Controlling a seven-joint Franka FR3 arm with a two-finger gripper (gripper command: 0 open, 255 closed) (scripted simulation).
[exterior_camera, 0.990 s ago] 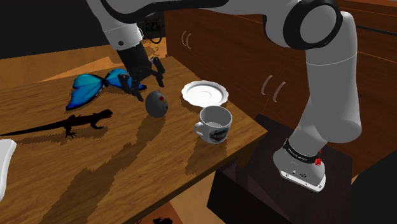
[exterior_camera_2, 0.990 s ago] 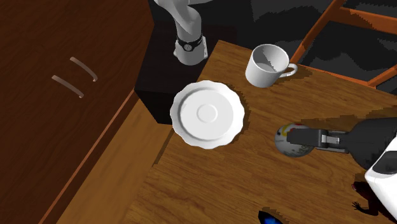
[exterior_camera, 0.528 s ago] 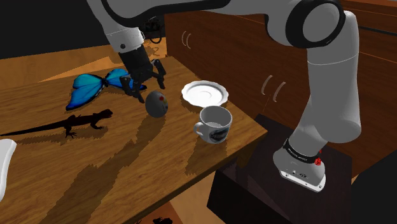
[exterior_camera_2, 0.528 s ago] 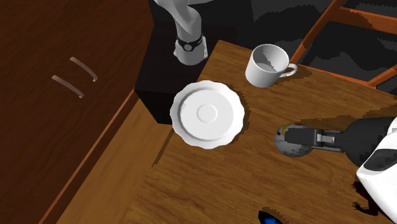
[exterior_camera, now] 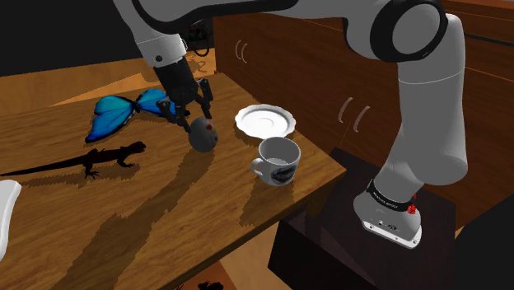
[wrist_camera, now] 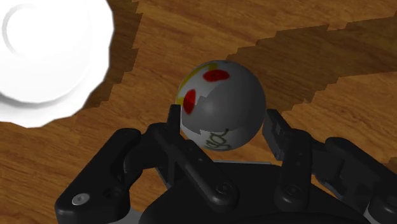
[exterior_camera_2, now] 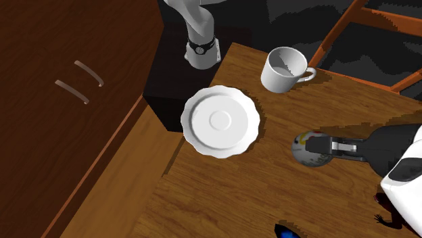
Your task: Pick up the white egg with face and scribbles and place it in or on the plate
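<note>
Seemingly the grasp stage: the gripper [wrist_camera: 224,116], fingers apart, straddles the egg [exterior_camera: 203,134] on the table [exterior_camera: 165,206], upper middle of the shoulder view; next, close, lift, carry right to the plate [exterior_camera: 266,120].

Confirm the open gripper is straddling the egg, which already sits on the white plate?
No: the egg rests on the wooden table beside the white plate, not on it, as the wrist view shows. The open gripper does straddle it.
</note>
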